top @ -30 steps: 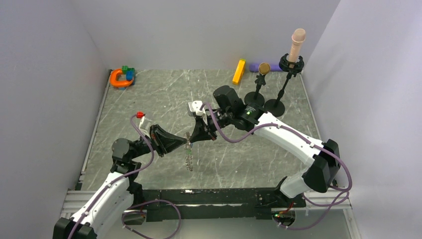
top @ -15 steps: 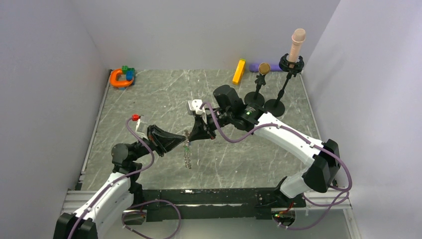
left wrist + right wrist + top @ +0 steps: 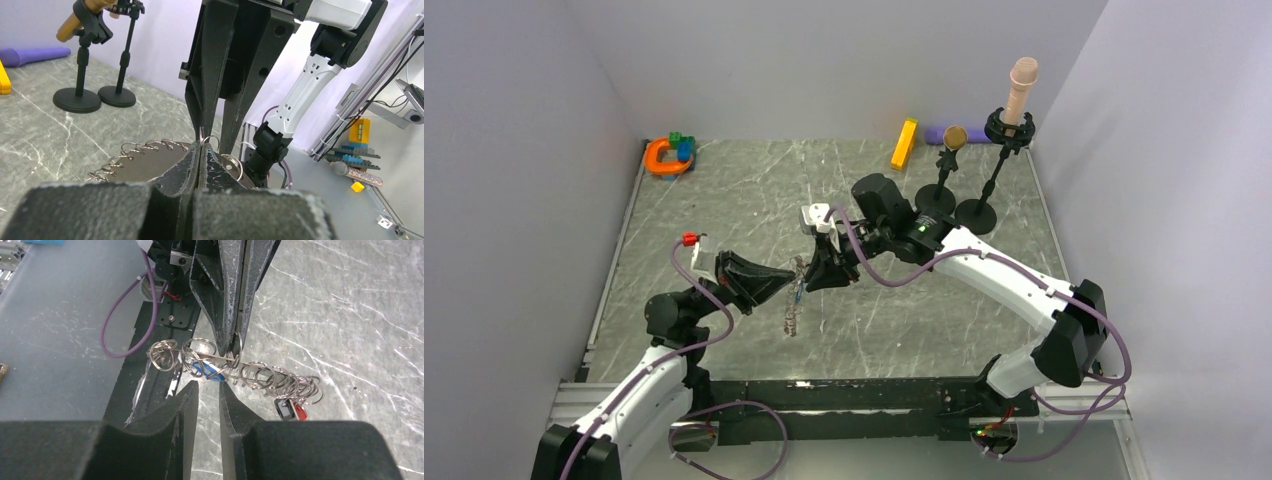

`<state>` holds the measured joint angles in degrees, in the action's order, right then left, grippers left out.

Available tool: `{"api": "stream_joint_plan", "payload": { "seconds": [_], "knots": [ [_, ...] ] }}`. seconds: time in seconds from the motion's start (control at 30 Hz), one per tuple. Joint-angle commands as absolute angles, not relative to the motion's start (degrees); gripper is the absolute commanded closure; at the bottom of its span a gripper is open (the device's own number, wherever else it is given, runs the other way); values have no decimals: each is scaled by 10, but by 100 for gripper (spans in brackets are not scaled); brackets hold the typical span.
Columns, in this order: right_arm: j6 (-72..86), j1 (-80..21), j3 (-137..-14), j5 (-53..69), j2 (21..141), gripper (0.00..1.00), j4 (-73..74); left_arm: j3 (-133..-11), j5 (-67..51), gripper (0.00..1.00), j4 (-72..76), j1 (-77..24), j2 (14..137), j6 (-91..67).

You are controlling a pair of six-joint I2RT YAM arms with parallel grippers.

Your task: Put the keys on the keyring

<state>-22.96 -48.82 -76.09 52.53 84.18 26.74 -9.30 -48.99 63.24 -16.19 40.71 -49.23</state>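
Action at dead centre of the overhead view! The left gripper comes up from lower left on a folded arm, jaws clamped on the keyring, which dangles beneath it in a row of small loops. The right gripper reaches in from the right on a long, bent arm, jaws a narrow slit apart beside the wire. A blue key sits by those tips. Red and black keys hang at the far end.

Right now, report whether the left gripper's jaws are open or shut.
Shut on the keyring: in both wrist views the left gripper has its jaws pressed together, the ring's wire pinched at their tips.
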Motion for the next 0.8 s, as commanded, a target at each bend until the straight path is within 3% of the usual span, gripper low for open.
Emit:
{"api": "stream_joint_plan", "payload": {
  "seconds": [0.0,0.4,0.77],
  "knots": [
    [-235,-489,-762,538,812,72,272,-89,-472,100,710,-159,404,-494],
    [-176,-416,-763,539,801,61,232,-78,-504,100,725,-158,407,-476],
    [-65,-438,-716,576,797,62,103,-68,-538,100,898,-159,479,-512]
  ]
}}
